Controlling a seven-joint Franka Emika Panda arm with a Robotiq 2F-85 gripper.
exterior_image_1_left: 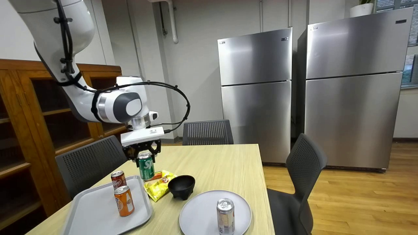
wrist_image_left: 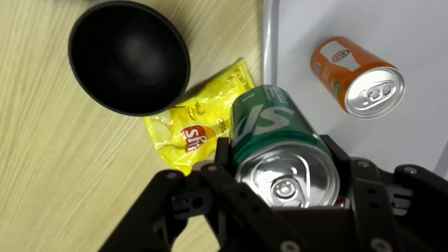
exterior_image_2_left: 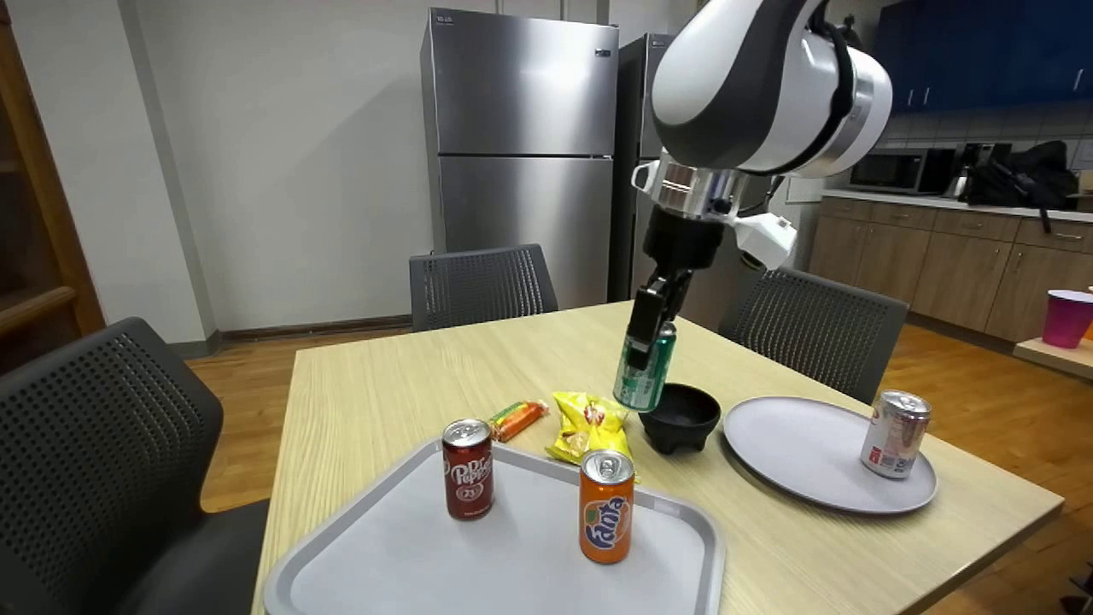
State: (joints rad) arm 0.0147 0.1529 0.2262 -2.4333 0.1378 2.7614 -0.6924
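Evidently a holding step; tool [wrist_image_left: 280, 153] pinches green can [wrist_image_left: 269, 120] above bench [exterior_image_2_left: 401, 376]; next move likely calls for clearance over yellow bag [wrist_image_left: 213, 112].

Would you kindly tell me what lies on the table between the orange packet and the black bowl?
In an exterior view, the yellow snack bag lies between the orange packet and black bowl.
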